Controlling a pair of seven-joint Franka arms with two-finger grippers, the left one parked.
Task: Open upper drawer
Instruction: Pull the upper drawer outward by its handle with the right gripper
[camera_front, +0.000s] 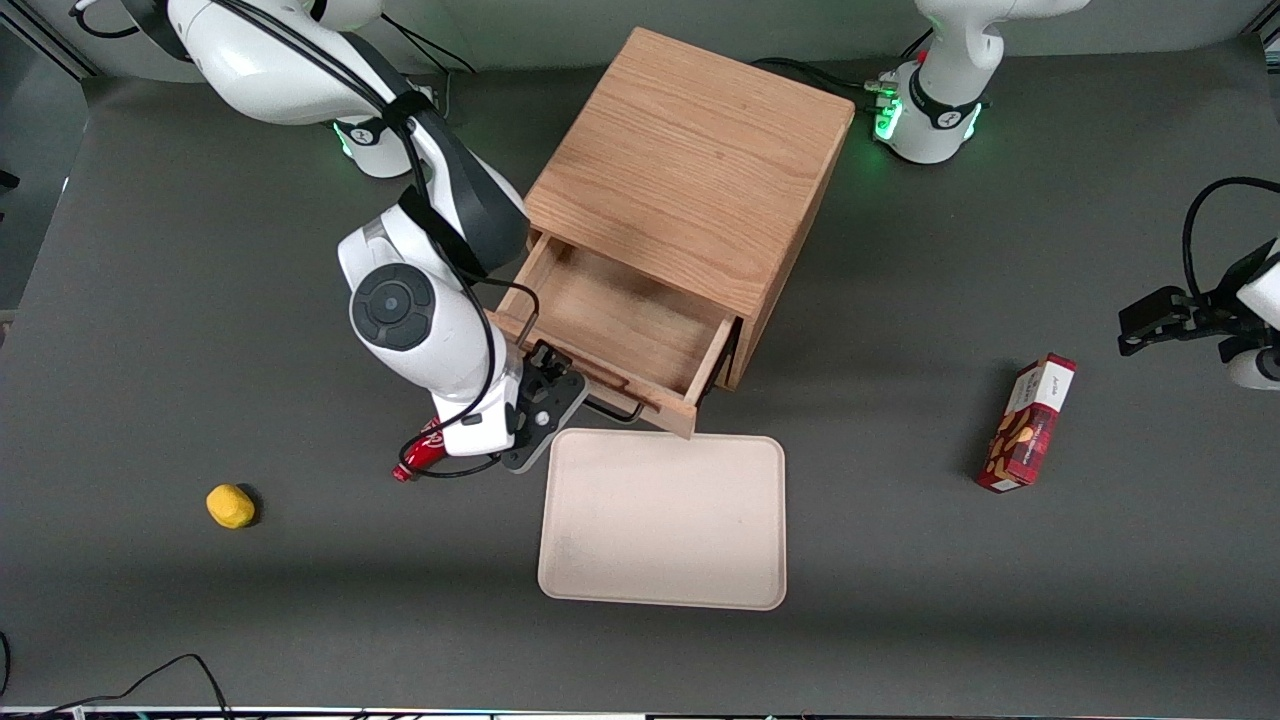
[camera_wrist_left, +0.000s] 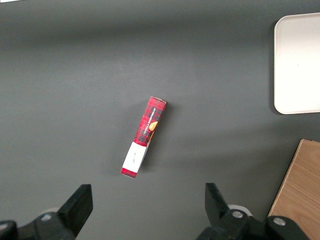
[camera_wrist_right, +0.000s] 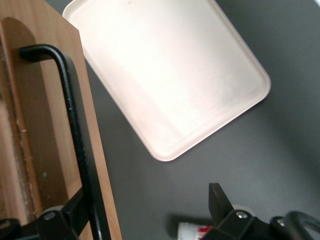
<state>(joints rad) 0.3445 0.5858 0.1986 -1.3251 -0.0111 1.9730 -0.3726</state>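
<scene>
The wooden cabinet (camera_front: 690, 170) stands at the table's middle. Its upper drawer (camera_front: 620, 320) is pulled well out toward the front camera, and its bare wooden inside shows. The thin black wire handle (camera_front: 615, 408) runs along the drawer front (camera_wrist_right: 30, 150) and also shows in the right wrist view (camera_wrist_right: 75, 125). My right gripper (camera_front: 555, 378) is at the handle's end toward the working arm. In the right wrist view the gripper (camera_wrist_right: 147, 210) is open wide, with the handle between the fingers and close against one finger (camera_wrist_right: 75, 210). The lower drawer is hidden.
A pale tray (camera_front: 662, 520) lies just in front of the open drawer, nearer the front camera. A red bottle (camera_front: 420, 455) lies under my wrist. A yellow lump (camera_front: 230, 505) lies toward the working arm's end. A red box (camera_front: 1028, 423) lies toward the parked arm's end.
</scene>
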